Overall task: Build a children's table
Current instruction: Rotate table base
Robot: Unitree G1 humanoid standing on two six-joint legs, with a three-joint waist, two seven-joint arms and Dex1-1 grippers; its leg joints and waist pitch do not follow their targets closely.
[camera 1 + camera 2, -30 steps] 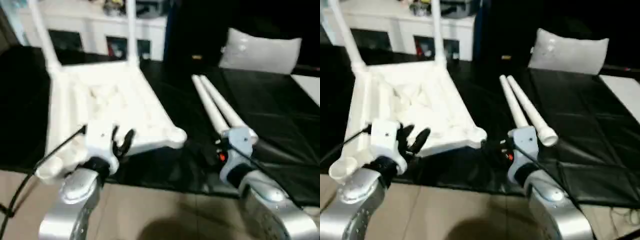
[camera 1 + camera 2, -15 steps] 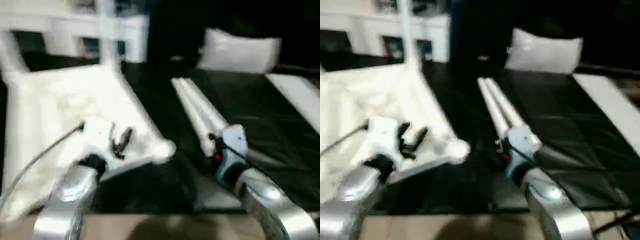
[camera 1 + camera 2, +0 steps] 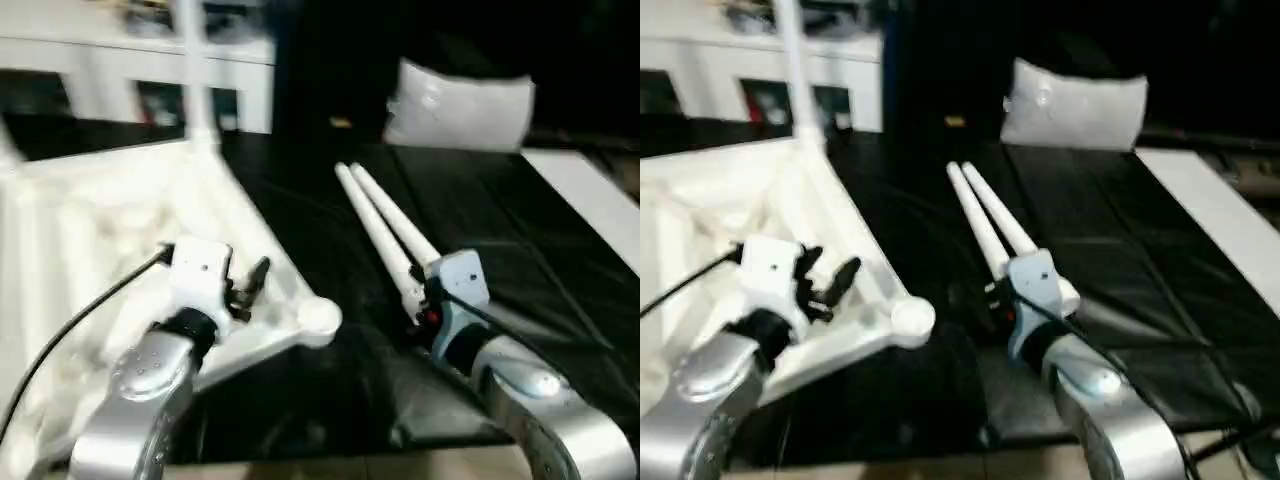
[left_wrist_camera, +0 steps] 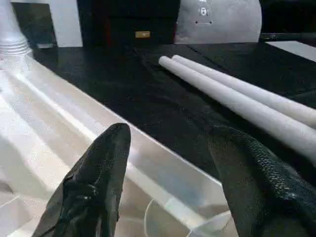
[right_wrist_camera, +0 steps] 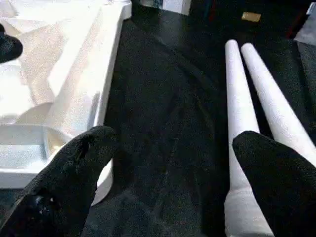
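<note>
While two legs [image 3: 385, 225] lie loose at 1 o'clock, you're mid-assembly: right gripper [image 5: 168, 163] gapes empty, left gripper [image 4: 168, 163] half-open, empty over top [image 3: 90, 230]; grab a leg.

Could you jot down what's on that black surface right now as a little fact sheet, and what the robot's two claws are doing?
Table top: white table top lying underside up, two legs standing in the far corner sockets
Loose legs: two loose legs lying side by side on the black surface
Near corner socket: near corner socket has no leg in it
Left gripper: left gripper over the table top, jaws apart, holding nothing
Right gripper: right gripper jaws wide open, by the loose legs' near ends
Background: white-grey cushion
</note>
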